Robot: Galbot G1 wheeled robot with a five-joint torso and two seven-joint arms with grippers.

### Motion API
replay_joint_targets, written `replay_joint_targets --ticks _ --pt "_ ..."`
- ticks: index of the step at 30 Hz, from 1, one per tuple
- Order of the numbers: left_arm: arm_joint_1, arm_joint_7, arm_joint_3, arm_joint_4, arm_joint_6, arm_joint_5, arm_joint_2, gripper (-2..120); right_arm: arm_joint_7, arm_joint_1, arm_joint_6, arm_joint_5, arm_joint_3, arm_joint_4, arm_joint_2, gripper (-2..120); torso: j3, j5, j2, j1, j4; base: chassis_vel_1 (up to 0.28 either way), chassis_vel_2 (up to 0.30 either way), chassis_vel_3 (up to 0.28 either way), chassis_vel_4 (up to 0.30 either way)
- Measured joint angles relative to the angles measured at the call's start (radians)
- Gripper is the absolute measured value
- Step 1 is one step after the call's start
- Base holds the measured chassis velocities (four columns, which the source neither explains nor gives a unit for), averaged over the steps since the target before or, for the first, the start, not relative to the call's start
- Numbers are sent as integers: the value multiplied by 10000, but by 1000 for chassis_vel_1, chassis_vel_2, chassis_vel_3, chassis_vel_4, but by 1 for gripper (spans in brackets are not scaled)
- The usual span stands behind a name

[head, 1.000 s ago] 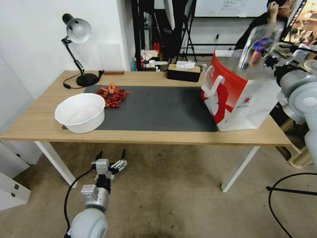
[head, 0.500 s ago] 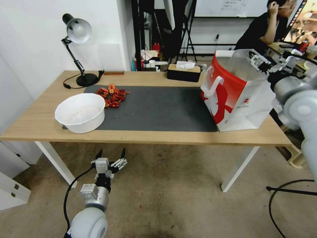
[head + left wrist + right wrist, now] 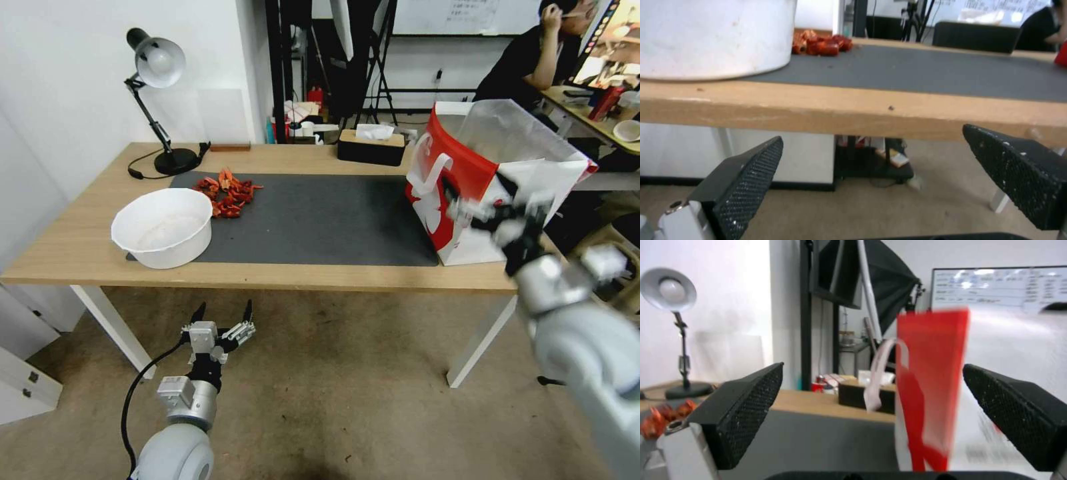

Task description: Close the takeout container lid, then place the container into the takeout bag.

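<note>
The takeout bag [image 3: 460,167], red and white with white strap handles and a translucent liner, stands open on the table's right end. In the right wrist view the takeout bag [image 3: 929,380] fills the space just ahead. My right gripper [image 3: 497,210] hangs in front of the bag's near side, over the table's front edge. That same right gripper [image 3: 872,368] is open with nothing between its fingers. My left gripper [image 3: 223,319] waits open below the table's front edge, and the left gripper [image 3: 872,133] points level at that edge. The takeout container and its lid are out of view.
A big white bowl [image 3: 162,227] sits at the left of the grey mat [image 3: 320,217], with a pile of red food [image 3: 227,190] behind it. A desk lamp [image 3: 157,63] and a black tissue box [image 3: 371,147] stand along the back edge.
A second ago my right gripper held the clear container over the bag. The container has dropped from view, and the open gripper has swung down to the bag's near side. The left arm stayed put.
</note>
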Motion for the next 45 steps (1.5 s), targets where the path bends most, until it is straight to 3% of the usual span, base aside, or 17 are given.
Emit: replay_joint_targets --ticks 5,13,45 --pt "-69 67 98 85 -246 31 -94 100 259 -1799 1222 -1517 -260 -530 1125 100 1 3 0 0 -5 0 0 0 0" --pt "-228 245 113 232 -403 17 -78 100 437 -2519 2046 -2274 -995 -1588 2124 100 2 2 0 -1 -2 0 0 0 0" --pt "-234 304 123 281 -434 -19 -48 100 471 -2399 2115 -2373 -1296 -1807 2273 100 2 3 -2 2 -2 0 0 0 0"
